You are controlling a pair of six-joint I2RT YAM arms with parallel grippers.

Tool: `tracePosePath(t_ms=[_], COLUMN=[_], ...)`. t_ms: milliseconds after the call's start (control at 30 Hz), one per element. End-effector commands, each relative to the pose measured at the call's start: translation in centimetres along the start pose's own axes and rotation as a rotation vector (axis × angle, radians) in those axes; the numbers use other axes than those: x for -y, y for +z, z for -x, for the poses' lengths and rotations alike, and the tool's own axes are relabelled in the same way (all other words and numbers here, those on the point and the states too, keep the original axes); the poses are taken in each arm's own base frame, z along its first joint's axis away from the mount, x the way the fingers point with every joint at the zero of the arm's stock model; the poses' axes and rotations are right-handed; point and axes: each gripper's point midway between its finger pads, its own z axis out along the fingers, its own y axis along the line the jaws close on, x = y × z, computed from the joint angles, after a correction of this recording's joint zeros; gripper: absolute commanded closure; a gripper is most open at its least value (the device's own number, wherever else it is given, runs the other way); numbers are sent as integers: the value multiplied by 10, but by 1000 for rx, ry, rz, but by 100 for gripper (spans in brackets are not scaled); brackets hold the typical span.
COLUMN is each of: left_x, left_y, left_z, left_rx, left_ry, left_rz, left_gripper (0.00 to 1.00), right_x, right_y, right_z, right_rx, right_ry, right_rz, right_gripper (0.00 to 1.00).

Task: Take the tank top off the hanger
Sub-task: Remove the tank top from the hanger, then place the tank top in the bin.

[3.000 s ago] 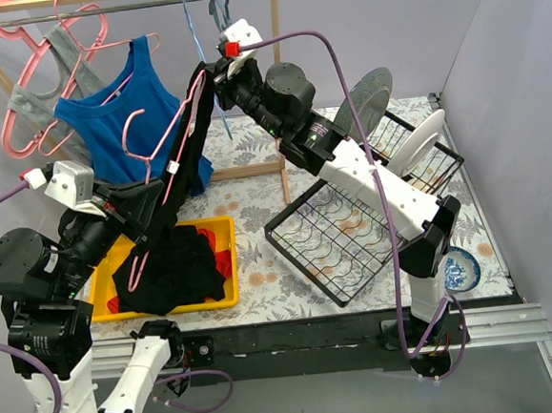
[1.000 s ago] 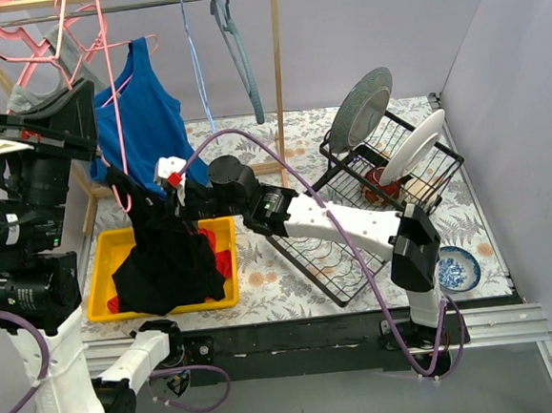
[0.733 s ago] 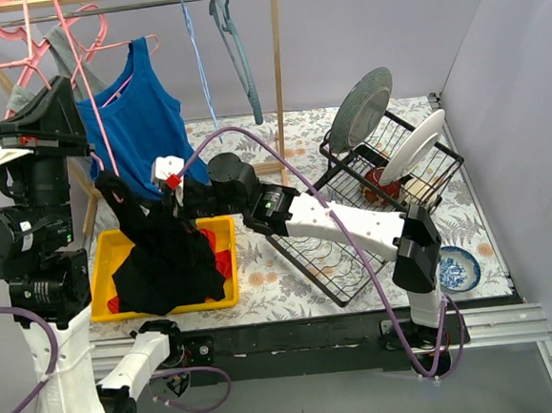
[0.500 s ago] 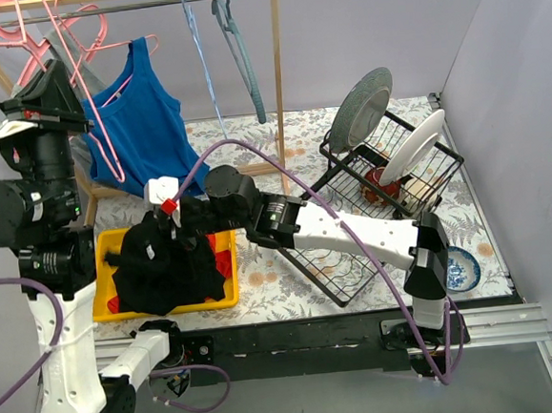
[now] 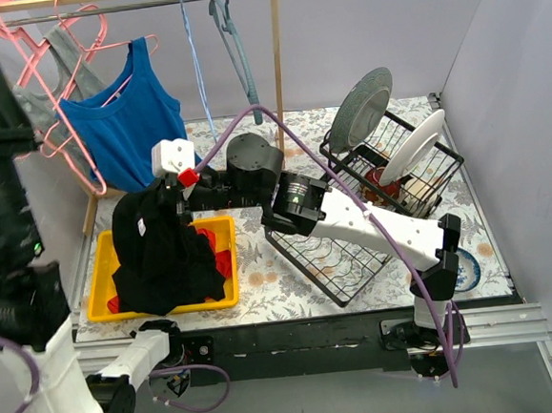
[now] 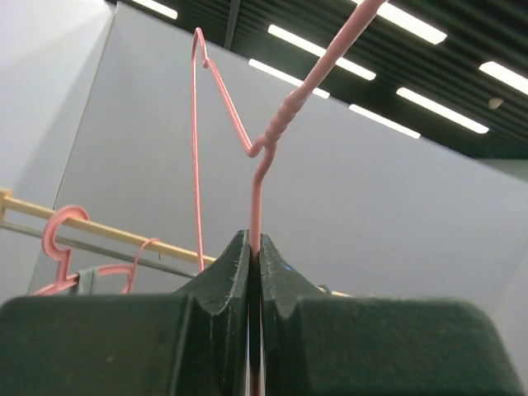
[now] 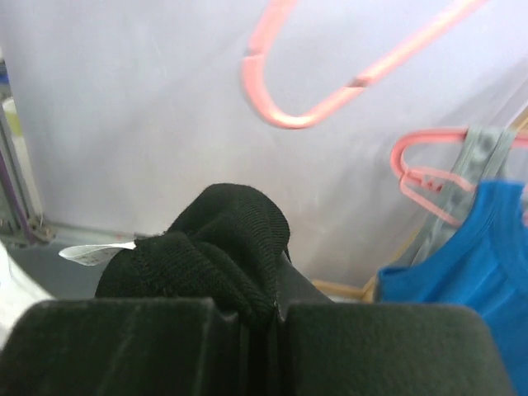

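Note:
The black tank top (image 5: 160, 254) is off the hanger and hangs bunched from my right gripper (image 5: 170, 191) down into the yellow bin (image 5: 219, 232). In the right wrist view my right gripper (image 7: 262, 309) is shut on a fold of the black top (image 7: 223, 239). My left gripper (image 6: 254, 247) is shut on the wire neck of the bare pink hanger (image 6: 256, 177). In the top view the hanger (image 5: 73, 151) is held high at the left, apart from the black top. It also shows in the right wrist view (image 7: 330, 99).
A blue tank top (image 5: 126, 123) and a grey one (image 5: 33, 92) hang on pink hangers from the rail (image 5: 145, 1). A wooden post (image 5: 278, 72) stands behind. A wire dish rack (image 5: 354, 229) with plates sits at the right, and a blue bowl (image 5: 458, 269) in front of it.
My left arm lifted the pink hanger up and left, clear of the black top. My right gripper moved sideways over the bin and took a new hold of the top.

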Motion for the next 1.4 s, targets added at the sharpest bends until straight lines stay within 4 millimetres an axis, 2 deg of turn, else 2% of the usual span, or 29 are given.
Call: tracePosePath(t_ms=[0,100,300,367,400,467,533,567,633,833,1033,1133,1267,1300,1333,1367], left_x=[9,10,7,6,6,6,7,8,11,10,9,12,12,12,11,11], left_y=[-32,-42,-48,-49,-49,-49,-50,-51,-53,-54,-61,-66,-71,-73,-75,-76], left_z=[55,70,75,74,75,71,73,74,76,70,82,91,97,99,101,102], left_rx=[82,105,97,90,90,75,75,77,79,54,73,91,108,113,118,123], left_ry=[-75,-78,-56,-56,-56,-52,-52,-56,-61,-47,-50,-56,-57,-55,-53,-50], left_rz=[-8,-6,12,14,14,17,13,9,-8,-7,1,-8,-12,-10,-9,-7], left_gripper=[100,100,100,100,100,100,100,100,100,100,100,100,100,100,100,100], right_x=[0,-4,-19,-21,-21,-20,-18,-16,-13,-4,3,11,22,22,22,21], right_y=[-29,-40,-60,-60,-63,-61,-66,-60,-62,-48,-28,-11,16,20,30,34], right_z=[129,160,208,212,222,224,238,235,243,217,164,137,89,82,63,53], right_rx=[318,415,592,609,634,646,687,687,714,668,567,504,424,415,389,377], right_ry=[-142,-190,-247,-254,-265,-274,-295,-293,-306,-288,-247,-242,-205,-185,-161,-144], right_rz=[-8,4,53,58,55,52,39,33,20,-21,-49,-74,-87,-82,-74,-61], right_gripper=[99,99,99,99,99,99,99,99,99,99,99,99,99,99,99,99])
